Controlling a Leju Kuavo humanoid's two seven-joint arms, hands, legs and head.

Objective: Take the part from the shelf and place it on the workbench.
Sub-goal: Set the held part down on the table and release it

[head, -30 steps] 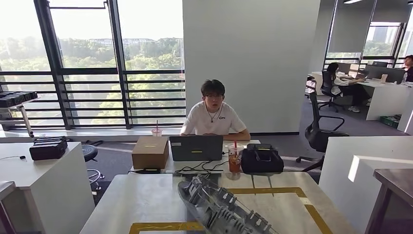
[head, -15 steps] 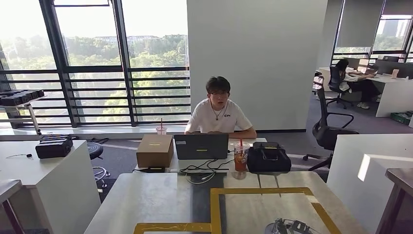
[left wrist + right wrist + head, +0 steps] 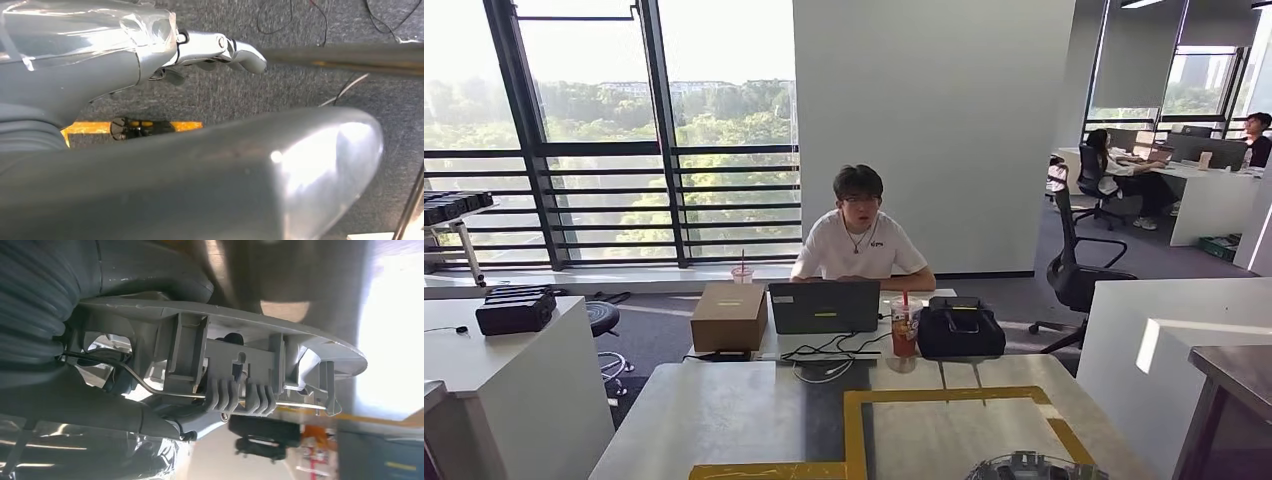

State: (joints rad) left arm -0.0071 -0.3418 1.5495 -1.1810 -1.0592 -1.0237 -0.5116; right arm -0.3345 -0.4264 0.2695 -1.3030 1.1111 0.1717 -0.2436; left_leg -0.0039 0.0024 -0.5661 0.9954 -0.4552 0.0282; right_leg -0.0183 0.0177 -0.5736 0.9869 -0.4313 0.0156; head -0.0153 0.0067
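The part (image 3: 240,370) is a grey moulded plastic piece with ribs, clips and a thin wire. My right hand (image 3: 95,410) grips it, close to the camera in the right wrist view. In the head view, its top edge (image 3: 1034,467) peeks in at the bottom of the picture, over the pale workbench (image 3: 724,410) and inside the yellow tape outline (image 3: 854,430). My left hand (image 3: 215,50) hangs over dark carpet with its fingers stretched out and nothing in them.
Behind the workbench, a person (image 3: 861,240) sits at a laptop (image 3: 824,306). Beside the laptop are a cardboard box (image 3: 730,315), an iced drink (image 3: 904,328) and a black bag (image 3: 961,330). A white desk (image 3: 484,350) stands left and a white partition (image 3: 1174,340) right.
The part filled the lower middle of the head view a second ago. It has since dropped to the bottom edge. The camera also swayed slightly.
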